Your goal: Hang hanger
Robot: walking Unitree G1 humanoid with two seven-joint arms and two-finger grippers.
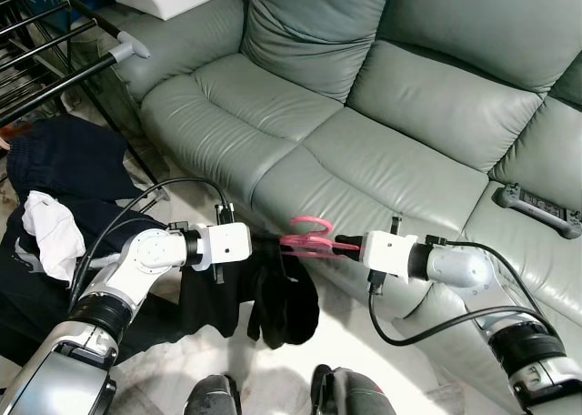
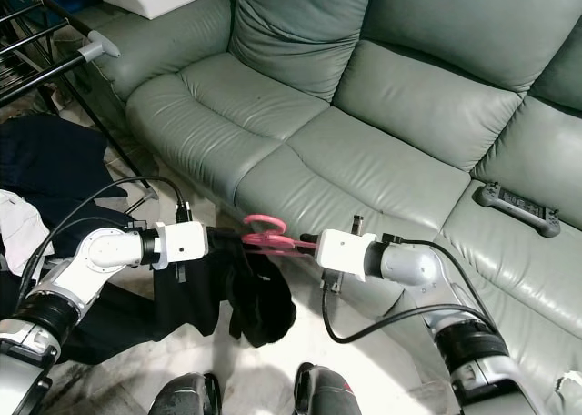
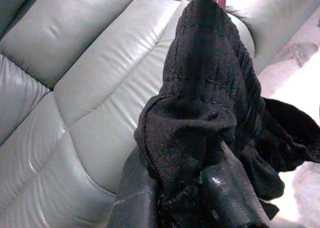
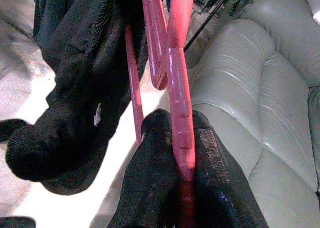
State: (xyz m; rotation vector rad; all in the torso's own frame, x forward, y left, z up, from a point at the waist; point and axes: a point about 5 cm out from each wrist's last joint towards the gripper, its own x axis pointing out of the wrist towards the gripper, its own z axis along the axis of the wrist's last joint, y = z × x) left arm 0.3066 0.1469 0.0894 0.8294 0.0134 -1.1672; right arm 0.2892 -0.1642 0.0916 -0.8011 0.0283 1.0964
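Right tool point(image 4: 182, 153) clamped on pink hanger point(image 1: 309, 240), left tool point(image 3: 187, 198) pinching black garment point(image 1: 284, 301), beside sofa point(image 1: 382, 151) front edge

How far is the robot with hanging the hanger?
Done: the black garment is draped on the pink hanger. In hand: the right gripper clamps the hanger, and the left gripper pinches the cloth. Left: carrying it to the black rack and hooking it.

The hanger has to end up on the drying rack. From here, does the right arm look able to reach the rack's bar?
Probably not. The drying rack stands far off on the robot's left, while the right gripper, shut on the pink hanger, is at the sofa.
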